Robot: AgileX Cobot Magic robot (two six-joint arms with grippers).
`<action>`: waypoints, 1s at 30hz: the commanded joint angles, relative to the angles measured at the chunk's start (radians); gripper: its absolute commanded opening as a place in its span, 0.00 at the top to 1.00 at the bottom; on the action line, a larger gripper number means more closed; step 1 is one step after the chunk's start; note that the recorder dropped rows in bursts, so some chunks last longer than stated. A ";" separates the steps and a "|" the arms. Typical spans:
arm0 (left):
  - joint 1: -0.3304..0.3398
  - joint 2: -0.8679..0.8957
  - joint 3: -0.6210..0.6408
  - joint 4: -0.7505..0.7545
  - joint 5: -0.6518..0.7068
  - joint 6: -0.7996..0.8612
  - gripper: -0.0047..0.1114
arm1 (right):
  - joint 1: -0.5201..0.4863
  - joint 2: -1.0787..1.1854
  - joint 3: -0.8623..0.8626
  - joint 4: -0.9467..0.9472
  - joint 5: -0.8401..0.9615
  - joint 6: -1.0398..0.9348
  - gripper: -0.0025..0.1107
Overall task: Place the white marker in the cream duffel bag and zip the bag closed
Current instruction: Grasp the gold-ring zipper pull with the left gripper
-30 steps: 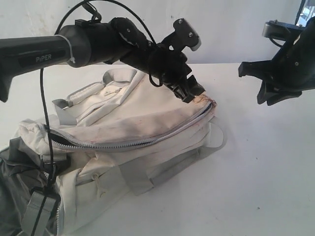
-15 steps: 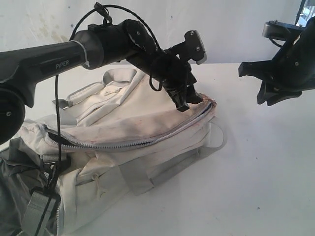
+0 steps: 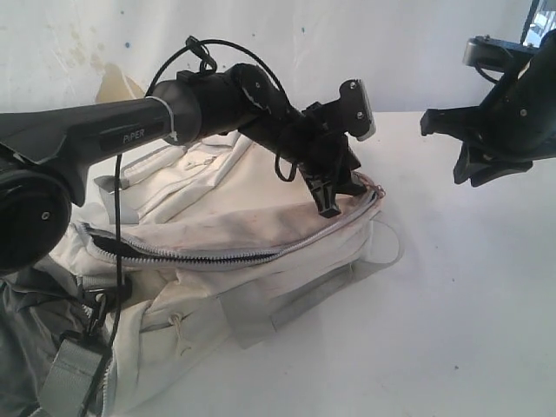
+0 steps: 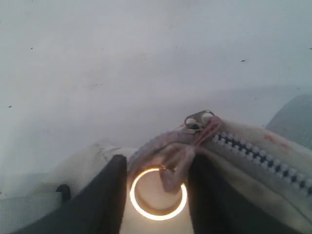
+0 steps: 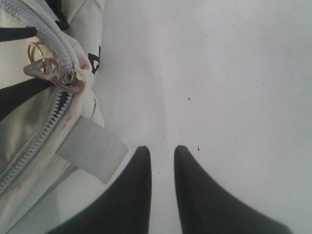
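Cream duffel bag [image 3: 226, 217] lies lower left of frame on white table [image 3: 452, 304]. Left gripper [image 4: 157, 165] straddles gold ring [image 4: 158, 216] at zipper [image 3: 261, 252] end, grip unclear. Right gripper [image 5: 162, 149] narrowly parted, empty, upper right.

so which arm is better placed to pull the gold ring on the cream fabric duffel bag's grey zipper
Left. The left gripper has the gold ring between its fingers at the cream duffel bag's end; the right gripper hangs over the table, apart from it.

Our left gripper [image 3: 332, 201] points down off an outstretched arm, jaws parted. Our right gripper [image 5: 163, 150] hangs raised, jaws narrowly apart.
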 commanded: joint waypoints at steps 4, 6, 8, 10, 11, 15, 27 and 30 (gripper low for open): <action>-0.006 0.002 -0.005 -0.024 0.072 -0.053 0.96 | -0.004 -0.001 0.003 -0.005 -0.011 -0.013 0.83; -0.006 -0.002 -0.005 -0.024 0.104 -0.096 0.96 | -0.004 -0.001 0.003 0.002 -0.015 -0.013 0.83; -0.006 -0.011 -0.005 -0.020 0.139 -0.128 0.96 | -0.004 -0.001 0.003 0.027 -0.023 -0.013 0.83; -0.003 -0.027 -0.005 -0.020 0.165 -0.156 0.96 | -0.004 -0.001 0.003 0.057 -0.042 -0.015 0.83; -0.002 -0.038 -0.005 -0.020 0.175 -0.169 0.96 | -0.004 -0.001 0.003 0.080 -0.053 -0.030 0.83; -0.002 -0.078 -0.005 -0.020 0.225 -0.211 0.96 | -0.004 -0.001 0.003 0.171 -0.079 -0.085 0.83; -0.002 -0.146 -0.005 0.177 0.429 -0.475 0.96 | -0.004 -0.001 0.003 0.256 -0.166 -0.103 0.71; -0.002 -0.148 -0.005 0.173 0.460 -0.517 0.96 | -0.004 0.011 0.003 0.291 -0.190 -0.103 0.70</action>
